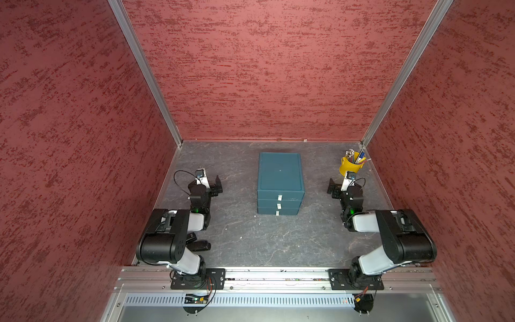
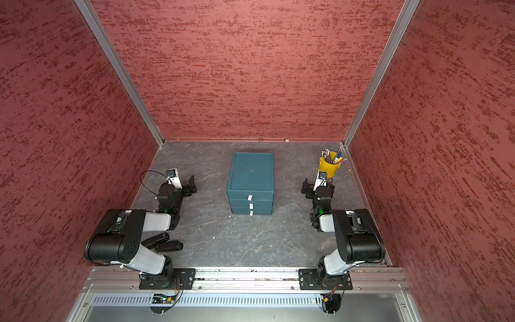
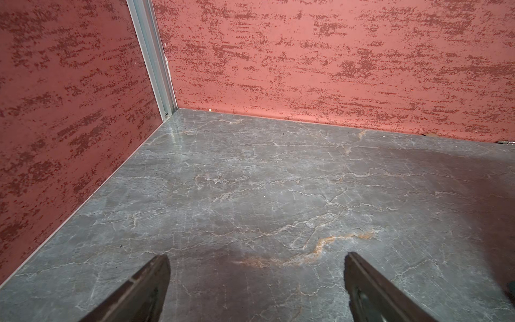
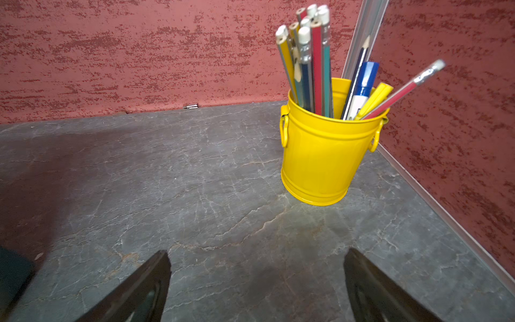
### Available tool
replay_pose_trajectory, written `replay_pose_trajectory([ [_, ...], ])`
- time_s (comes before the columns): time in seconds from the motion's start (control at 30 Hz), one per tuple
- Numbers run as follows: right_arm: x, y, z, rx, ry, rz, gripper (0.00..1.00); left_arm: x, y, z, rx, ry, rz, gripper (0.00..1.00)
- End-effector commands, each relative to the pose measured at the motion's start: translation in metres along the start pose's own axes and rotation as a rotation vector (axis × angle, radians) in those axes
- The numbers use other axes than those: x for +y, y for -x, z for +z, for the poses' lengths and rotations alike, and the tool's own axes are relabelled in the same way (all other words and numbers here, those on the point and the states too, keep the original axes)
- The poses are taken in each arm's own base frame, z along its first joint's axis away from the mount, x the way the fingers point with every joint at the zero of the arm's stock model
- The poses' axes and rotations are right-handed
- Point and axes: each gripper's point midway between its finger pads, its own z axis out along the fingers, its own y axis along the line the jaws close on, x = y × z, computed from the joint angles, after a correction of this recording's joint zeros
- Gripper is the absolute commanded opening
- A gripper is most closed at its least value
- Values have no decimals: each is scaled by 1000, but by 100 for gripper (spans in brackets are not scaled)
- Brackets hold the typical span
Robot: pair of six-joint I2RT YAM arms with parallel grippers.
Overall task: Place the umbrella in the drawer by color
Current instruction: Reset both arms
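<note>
Fingers (image 3: 147, 287) of the left gripper (image 3: 256, 256) stand spread wide, with only bare grey tabletop (image 3: 250, 195) between them. The right gripper (image 4: 257, 252) is spread just as wide over the same stone-patterned surface.

Two dark folded umbrellas (image 2: 163, 243) lie side by side on the tabletop near the base of the left arm (image 2: 111, 245), partly tucked under its elbow. They sit on the robot's side of the left gripper, well apart from its fingers and further still from the right gripper. Their colour reads as black; finer detail is too small to tell.

In both top views a teal drawer unit (image 1: 280, 174) stands in the middle of the table toward the back wall, between the two grippers and apart from both. Its three drawers are shut, their white tabs (image 1: 279, 198) facing the robot.

A yellow bucket (image 4: 320, 156) of pencils (image 4: 312, 55) fills the far right corner, just beyond the right gripper and close to both walls there. Red textured walls (image 1: 264, 69) close the back and both sides, and a metal rail (image 1: 278, 274) runs along the near edge. The widest open stretch of tabletop lies in front of the drawer unit, between the two arms.
</note>
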Motion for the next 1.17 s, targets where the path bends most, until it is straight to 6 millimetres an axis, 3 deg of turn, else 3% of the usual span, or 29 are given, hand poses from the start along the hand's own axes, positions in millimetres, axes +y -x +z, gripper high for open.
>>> replay_pose_trajectory([
  [0.0,2,11,1,-40,11,-2,98,-1,1,1,-1,-19,4,100],
  [1.13,4,10,1,-36,18,-9,99,-1,1,1,2,-24,2,100],
])
